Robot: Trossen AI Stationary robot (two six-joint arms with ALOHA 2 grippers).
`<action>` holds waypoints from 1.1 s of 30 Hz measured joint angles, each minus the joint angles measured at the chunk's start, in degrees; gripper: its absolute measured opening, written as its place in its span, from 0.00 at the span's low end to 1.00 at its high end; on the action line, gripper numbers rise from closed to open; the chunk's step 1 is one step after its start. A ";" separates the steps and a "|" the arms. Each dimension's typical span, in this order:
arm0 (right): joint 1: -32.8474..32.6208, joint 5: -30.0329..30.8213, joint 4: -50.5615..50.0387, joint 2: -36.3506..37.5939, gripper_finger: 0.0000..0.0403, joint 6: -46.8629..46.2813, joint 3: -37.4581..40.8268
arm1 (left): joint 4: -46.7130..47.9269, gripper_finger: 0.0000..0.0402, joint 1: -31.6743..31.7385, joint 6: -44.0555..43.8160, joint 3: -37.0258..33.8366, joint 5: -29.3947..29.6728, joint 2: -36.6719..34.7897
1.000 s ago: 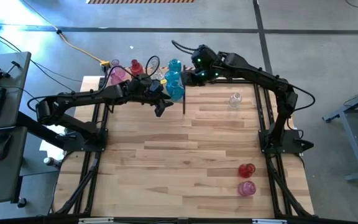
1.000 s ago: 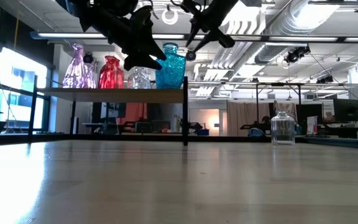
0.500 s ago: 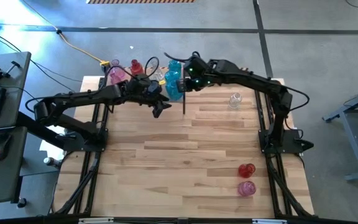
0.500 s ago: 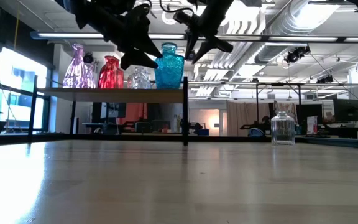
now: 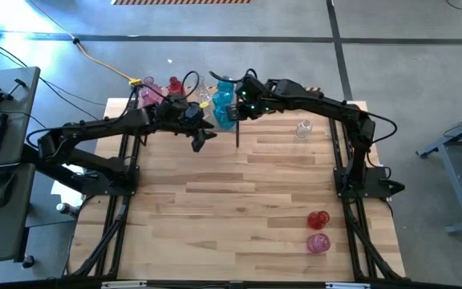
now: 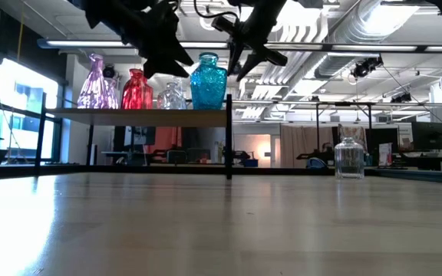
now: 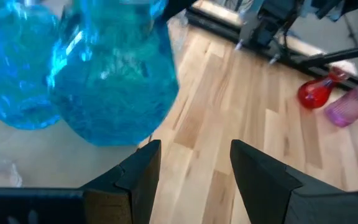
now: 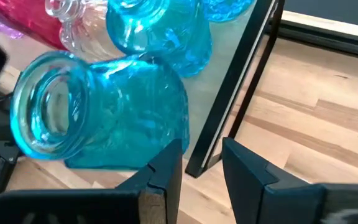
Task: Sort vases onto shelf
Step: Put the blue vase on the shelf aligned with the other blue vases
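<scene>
The shelf (image 6: 140, 113) stands at the table's far left and carries a pink vase (image 6: 96, 81), a red vase (image 6: 136, 90), a clear vase (image 6: 173, 96) and two teal vases (image 5: 225, 111), all upright on their bases. My left gripper (image 7: 194, 168) hangs open with nothing between its fingers, just off the shelf's near edge by the nearer teal vase (image 7: 114, 87). My right gripper (image 8: 201, 177) is open above the shelf's right corner post (image 8: 229, 106), beside that teal vase (image 8: 104, 112). Another clear vase (image 5: 303, 129) stands on the table.
A red vase (image 5: 318, 219) and a pink vase (image 5: 318, 242) stand upright near the table's right near corner. The wide middle of the plank tabletop (image 5: 239, 193) holds nothing. Black frame rails run along both table sides.
My left gripper has drawn a little up and toward the table's left, away from the teal vase. My right gripper has come down, closing in on the teal vases, and has turned at the wrist.
</scene>
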State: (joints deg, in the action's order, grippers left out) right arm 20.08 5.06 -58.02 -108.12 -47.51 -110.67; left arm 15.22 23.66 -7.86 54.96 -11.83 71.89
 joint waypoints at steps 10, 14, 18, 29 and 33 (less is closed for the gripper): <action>-1.38 0.04 0.48 -0.66 0.23 -1.51 -0.02 | -0.18 0.46 1.63 0.50 0.00 3.84 2.78; -2.04 0.10 0.96 -0.90 0.23 -1.82 -0.02 | -0.17 0.46 1.88 0.55 0.00 3.74 2.96; -2.60 0.12 1.33 -0.96 0.23 -2.35 -0.02 | -0.55 0.46 1.88 0.55 0.00 3.63 2.96; -2.78 0.04 1.81 -0.96 0.23 -3.50 -0.02 | -1.45 0.46 1.86 0.59 -0.02 3.63 2.96; -3.28 -0.13 1.77 -0.96 0.23 -3.69 -0.02 | -1.46 0.46 1.88 0.59 -0.02 3.67 2.96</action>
State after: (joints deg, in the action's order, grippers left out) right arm 16.80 4.93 -56.25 -109.08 -51.20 -110.69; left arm 13.76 25.54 -7.27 54.94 -8.16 74.85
